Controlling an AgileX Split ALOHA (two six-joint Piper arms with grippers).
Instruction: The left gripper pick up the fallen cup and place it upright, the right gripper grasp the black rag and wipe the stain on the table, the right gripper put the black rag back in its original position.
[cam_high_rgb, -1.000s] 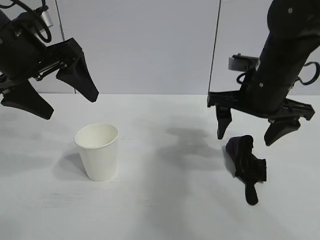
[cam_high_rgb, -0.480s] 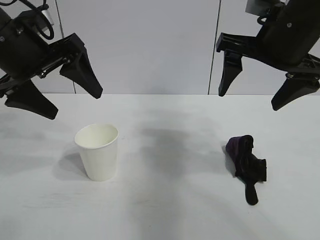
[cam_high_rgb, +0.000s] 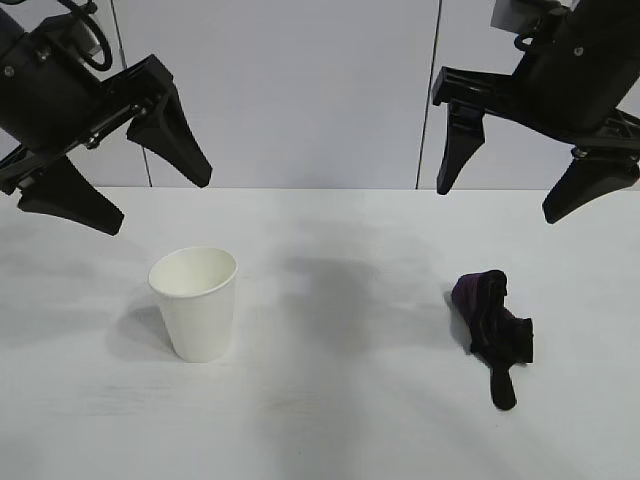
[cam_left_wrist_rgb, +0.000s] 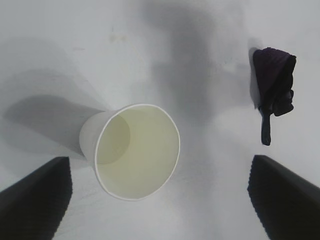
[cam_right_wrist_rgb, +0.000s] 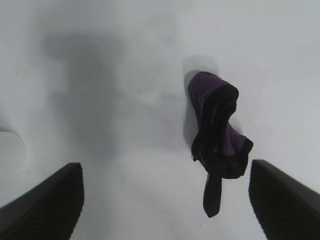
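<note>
Table (cam_high_rgb: 330, 420): cup (cam_high_rgb: 196, 302) upright; stain not discernible.

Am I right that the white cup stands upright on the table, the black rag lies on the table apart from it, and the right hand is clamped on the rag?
Not quite. The right hand hangs open above the black rag, holding nothing, as the exterior view shows. The rest holds: the cup stands upright on the table, with the rag lying apart from it.

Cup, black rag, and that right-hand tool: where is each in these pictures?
cup (cam_high_rgb: 196, 310): exterior view, on its white side wall.
black rag (cam_right_wrist_rgb: 215, 130): right wrist view, on its bunched middle.
right tool (cam_high_rgb: 520, 190): exterior view, midway between its open fingertips.
</note>
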